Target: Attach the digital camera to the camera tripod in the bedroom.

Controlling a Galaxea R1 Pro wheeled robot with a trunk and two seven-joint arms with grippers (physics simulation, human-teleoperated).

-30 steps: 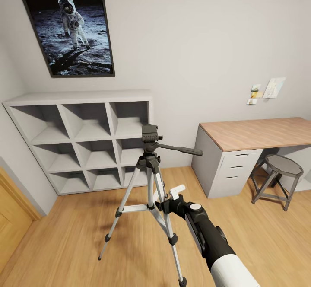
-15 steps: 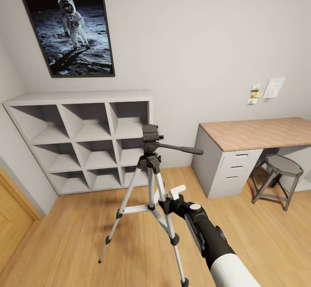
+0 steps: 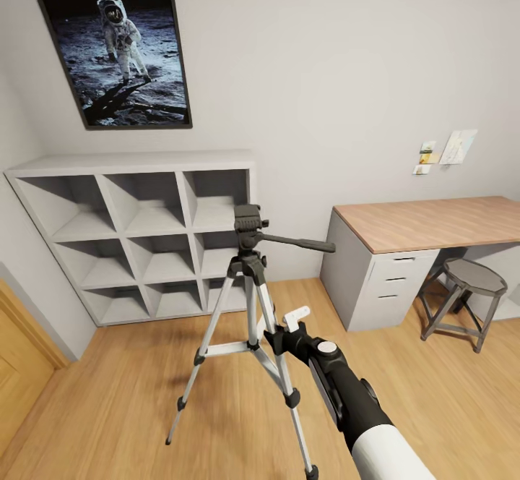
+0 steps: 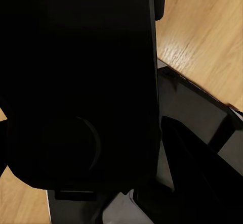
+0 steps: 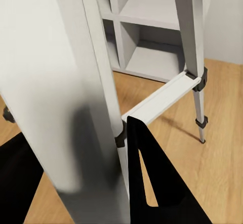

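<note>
A white shelf (image 3: 137, 234) stands at the left wall under a poster (image 3: 115, 57). The tripod (image 3: 249, 306) stands mid-floor. The right gripper (image 3: 278, 335) has its fingers closed around one tripod leg (image 5: 76, 97). A desk (image 3: 426, 223) and stool (image 3: 469, 296) sit right.

tripod leg (image 5: 76, 97) between fingers – floor (image 3: 115, 393) open

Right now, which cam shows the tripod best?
Head view: the camera tripod stands whole on the wood floor, with its head, pan handle and all three silver legs, in front of the cube shelf. The right wrist view catches close, partial legs and a brace. The left wrist view is mostly dark; no tripod can be made out there.
</note>
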